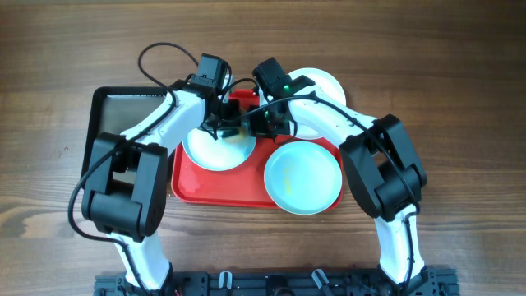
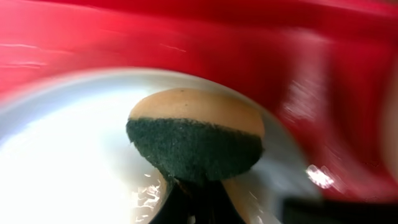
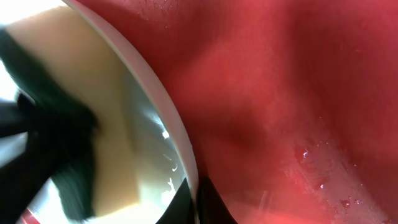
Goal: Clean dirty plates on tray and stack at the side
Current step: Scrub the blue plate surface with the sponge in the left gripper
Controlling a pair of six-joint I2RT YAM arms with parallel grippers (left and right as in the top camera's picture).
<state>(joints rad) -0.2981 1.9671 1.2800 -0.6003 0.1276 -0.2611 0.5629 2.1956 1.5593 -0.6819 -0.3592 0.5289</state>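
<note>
Three round shallow plates are on record in the overhead view. One pale round plate [image 1: 215, 150], its tint hard to judge under glare, lies on the left half of the large red rectangular plastic tray [image 1: 214, 187] at centre frame. One mint-blue round plate [image 1: 302, 177] sits at the tray's lower right corner and overlaps its rim. One white round plate [image 1: 322, 85] lies at the tray's upper right edge, partly hidden by the right arm.

The left gripper [image 1: 223, 125] is clamped on a tan sponge with a dark green scouring face [image 2: 194, 140]. It holds the sponge from above over the glossy interior of the pale round plate; contact with the surface cannot be confirmed. The right gripper [image 1: 261, 123] is closed on that same plate's rim, with its fingertips meeting there at the bottom of the right wrist view. Water droplets [image 3: 323, 180] stand on the tray floor at lower right of that view. Both wrist views are blurred.

A smaller black metal tray [image 1: 123, 107] lies at upper left of the overhead frame, beside the red tray and partly beneath the left arm. All of it rests on a brown wooden table [image 1: 460, 66].
</note>
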